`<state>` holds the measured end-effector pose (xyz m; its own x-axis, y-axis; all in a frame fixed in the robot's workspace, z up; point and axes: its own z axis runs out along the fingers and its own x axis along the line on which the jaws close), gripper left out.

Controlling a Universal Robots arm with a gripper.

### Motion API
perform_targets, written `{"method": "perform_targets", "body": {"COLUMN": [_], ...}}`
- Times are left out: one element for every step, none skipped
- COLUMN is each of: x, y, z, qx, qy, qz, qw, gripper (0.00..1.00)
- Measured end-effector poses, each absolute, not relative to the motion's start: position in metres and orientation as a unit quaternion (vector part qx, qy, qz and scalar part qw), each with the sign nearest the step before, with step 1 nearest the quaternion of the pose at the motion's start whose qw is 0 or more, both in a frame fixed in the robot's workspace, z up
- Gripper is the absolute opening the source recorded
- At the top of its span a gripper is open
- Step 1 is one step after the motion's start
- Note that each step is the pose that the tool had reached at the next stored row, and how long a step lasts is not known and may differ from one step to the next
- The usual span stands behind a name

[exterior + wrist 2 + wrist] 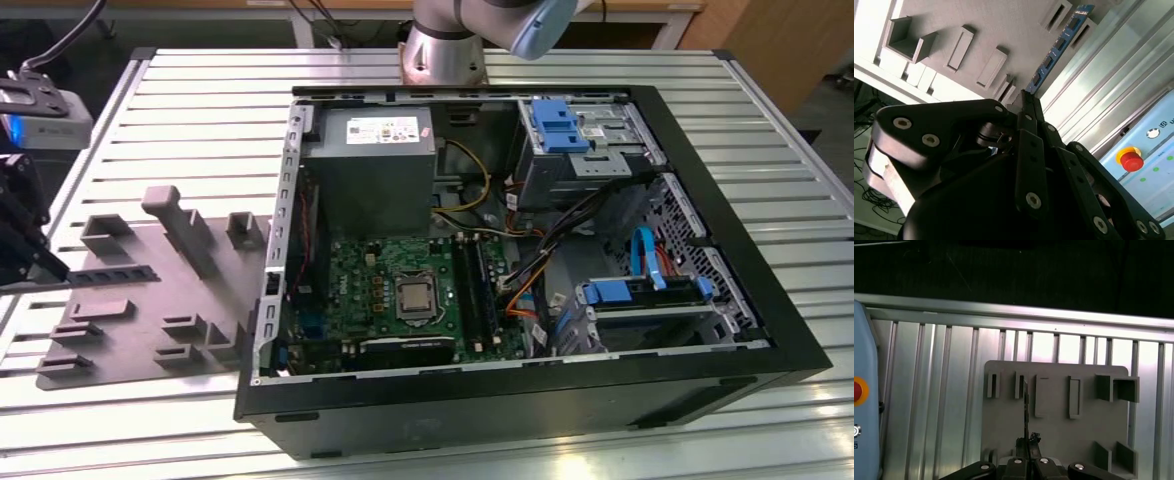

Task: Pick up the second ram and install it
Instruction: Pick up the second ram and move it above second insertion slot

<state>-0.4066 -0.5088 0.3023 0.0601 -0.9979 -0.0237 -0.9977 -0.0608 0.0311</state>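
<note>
Grips one end of the memory stick [1059, 45] with the claw [1027, 97], pinched down to the stick's thickness. Holds it on edge, lengthwise over the grey tray [979, 30], likely to keep the contact edge square for a slot. It is clear of its holder groove. Keeps well apart from the open computer case [534, 410] and motherboard [360, 280]; not yet installed.

A white label [382, 129] with small print lies on top of the grey power supply [367, 185] in the exterior view; none of it can be read. In the second wrist view, a light blue panel [1149, 165] carries a dark mark beside the frame edge, cut off and unreadable. No numbers or signs are legible.
</note>
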Motion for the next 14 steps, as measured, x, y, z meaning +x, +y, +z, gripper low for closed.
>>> {"method": "perform_targets", "body": {"x": [-0.407,-0.407,-0.407,-0.407,-0.407,-0.407,-0.407,-0.407,-0.407,-0.407,-0.407,-0.407,-0.407,-0.407], "y": [-0.509,-0.509,-0.509,-0.509,-0.509,-0.509,-0.509,-0.509,-0.509,-0.509,-0.509,-0.509,-0.509,-0.509], "z": [0.303,0.304,0.305,0.306,0.307,0.308,0.309,0.310,0.311,0.312,0.314,0.314,0.315,0.316], "qx": [0.728,0.728,0.728,0.728,0.728,0.728,0.728,0.728,0.728,0.728,0.728,0.728,0.728,0.728], "qy": [-0.685,-0.685,-0.685,-0.685,-0.685,-0.685,-0.685,-0.685,-0.685,-0.685,-0.685,-0.685,-0.685,-0.685], "qz": [-0.019,-0.019,-0.019,-0.019,-0.019,-0.019,-0.019,-0.019,-0.019,-0.019,-0.019,-0.019,-0.019,-0.019], "qw": [0.003,0.003,0.003,0.003,0.002,0.002,0.002,0.002,0.002,0.002,0.001,0.001,0.001,0.001], "gripper": [0.12,0.12,0.12,0.12,0.12,0.12,0.12,0.12,0.12,0.12,0.12,0.12,0.12,0.12]}}
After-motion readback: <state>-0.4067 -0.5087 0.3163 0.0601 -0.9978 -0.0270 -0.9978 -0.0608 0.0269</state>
